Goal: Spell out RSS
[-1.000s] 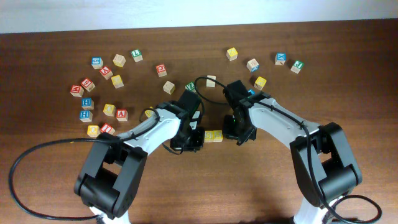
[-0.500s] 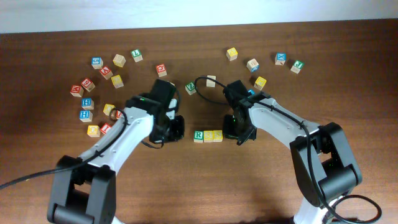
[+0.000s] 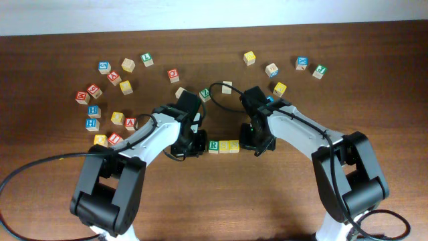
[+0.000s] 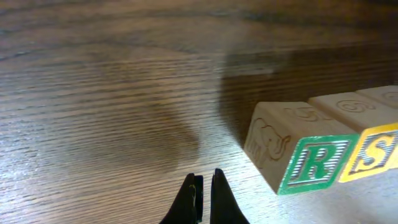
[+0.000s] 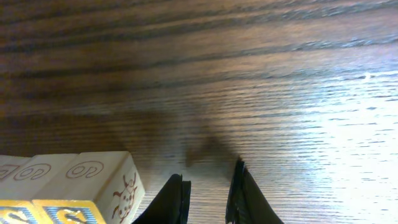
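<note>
Since the RSS row (image 3: pixel 224 145) appeared complete, the left gripper (image 4: pixel 202 182) sat closed and empty, the right gripper (image 5: pixel 208 175) slightly parted.

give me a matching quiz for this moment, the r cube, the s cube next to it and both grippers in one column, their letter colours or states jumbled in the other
Column one
1. R cube
2. left gripper
3. right gripper
4. middle S cube

Column two
a. jaws slightly apart, holding nothing
b. green letter, at the end of the row nearest the left arm
c. yellow letter, touching the cube on either side
d. jaws shut, holding nothing

Pairs: 1-b, 2-d, 3-a, 4-c
</note>
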You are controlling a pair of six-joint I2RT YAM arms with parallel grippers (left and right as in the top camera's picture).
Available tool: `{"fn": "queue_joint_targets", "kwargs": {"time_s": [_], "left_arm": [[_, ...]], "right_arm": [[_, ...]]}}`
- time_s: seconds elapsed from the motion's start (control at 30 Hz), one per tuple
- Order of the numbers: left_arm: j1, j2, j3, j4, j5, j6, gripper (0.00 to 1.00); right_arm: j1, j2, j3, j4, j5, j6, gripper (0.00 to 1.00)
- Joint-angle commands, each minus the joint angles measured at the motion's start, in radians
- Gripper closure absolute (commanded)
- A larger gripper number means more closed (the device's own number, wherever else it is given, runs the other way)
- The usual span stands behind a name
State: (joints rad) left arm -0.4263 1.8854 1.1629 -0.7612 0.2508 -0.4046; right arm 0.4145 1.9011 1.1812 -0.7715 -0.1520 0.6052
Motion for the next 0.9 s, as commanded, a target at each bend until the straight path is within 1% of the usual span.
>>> {"fn": "queue_joint_targets", "kwargs": {"time_s": [0.0, 0.1, 0.33, 0.63, 0.73, 0.87], "left_arm": [[0.000, 0.007, -0.002, 0.011, 0.032, 0.016, 1.00], [-0.003, 0.007, -0.002, 0.026, 0.072, 0.016, 1.00], [-0.036, 0.007, -0.002, 0.050, 0.072, 0.016, 1.00], [-0.039, 0.007, -0.002, 0.055, 0.071, 0.016, 1.00], [-0.039, 0.007, -0.002, 0.058, 0.068, 0.016, 1.00], [-0.039, 0.007, -0.002, 0.069, 0.068, 0.016, 1.00]], "right_arm": [[0.011, 0.003, -0.003, 0.009, -0.024, 0.002, 0.84], [0.011, 0.003, -0.003, 0.009, -0.028, 0.002, 0.84], [0.011, 0.003, -0.003, 0.009, -0.028, 0.002, 0.84], [0.011, 0.003, -0.003, 0.009, -0.029, 0.002, 0.84], [0.011, 0.003, -0.003, 0.010, -0.050, 0.002, 0.85], [0.011, 0.003, -0.003, 0.012, -0.069, 0.002, 0.88]]}}
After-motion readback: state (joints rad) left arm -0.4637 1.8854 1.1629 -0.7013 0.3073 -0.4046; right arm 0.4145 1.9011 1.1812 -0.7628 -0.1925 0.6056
